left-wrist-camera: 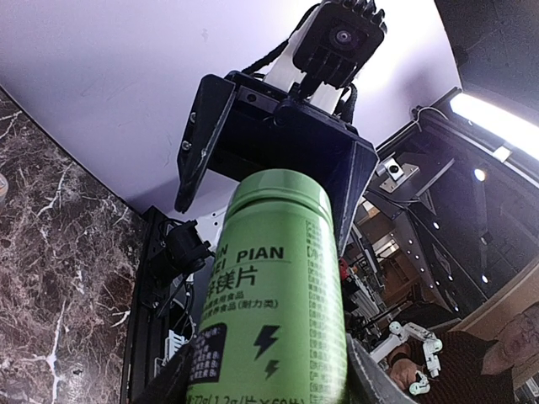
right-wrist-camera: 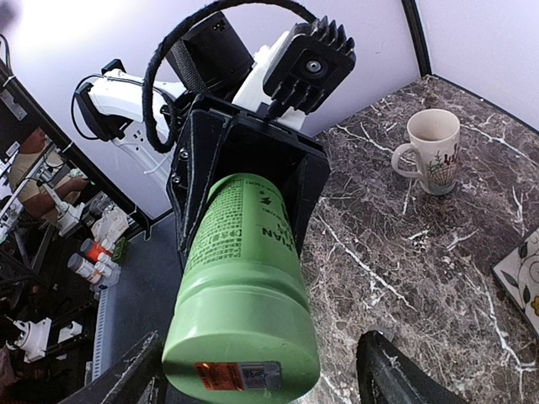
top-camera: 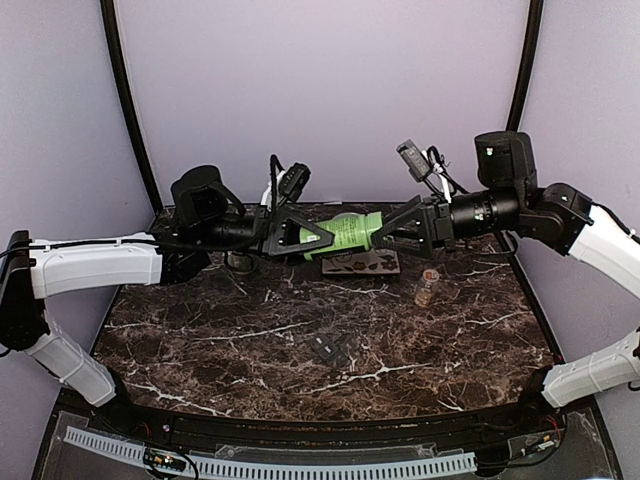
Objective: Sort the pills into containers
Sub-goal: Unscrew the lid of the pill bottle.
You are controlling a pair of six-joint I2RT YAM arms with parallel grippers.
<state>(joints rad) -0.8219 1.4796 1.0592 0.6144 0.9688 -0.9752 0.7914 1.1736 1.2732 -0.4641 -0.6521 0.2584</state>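
So the left fingers (right-wrist-camera: 194, 194) are clamped on the green bottle (top-camera: 350, 233), holding it sideways in the air over the far middle of the bench (top-camera: 200, 340). The right fingers (right-wrist-camera: 396, 374) sit spread around its cap end, 1 on each side, not gripping. The containers (top-camera: 331, 349) lie mid-bench, a bit toward the near edge, well apart from both.

- The bottle (top-camera: 350, 235) is showing bright green, with black lettering and black lightning-bolt marks on its side.
- The tabletop (top-camera: 250, 340) is showing dark brown marble with white veins.
- The mug (right-wrist-camera: 434, 151), near the tabletop's far edge, is showing cream with a small dark motif.
- The containers (top-camera: 335, 348), mid-tabletop, are looking dark grey.
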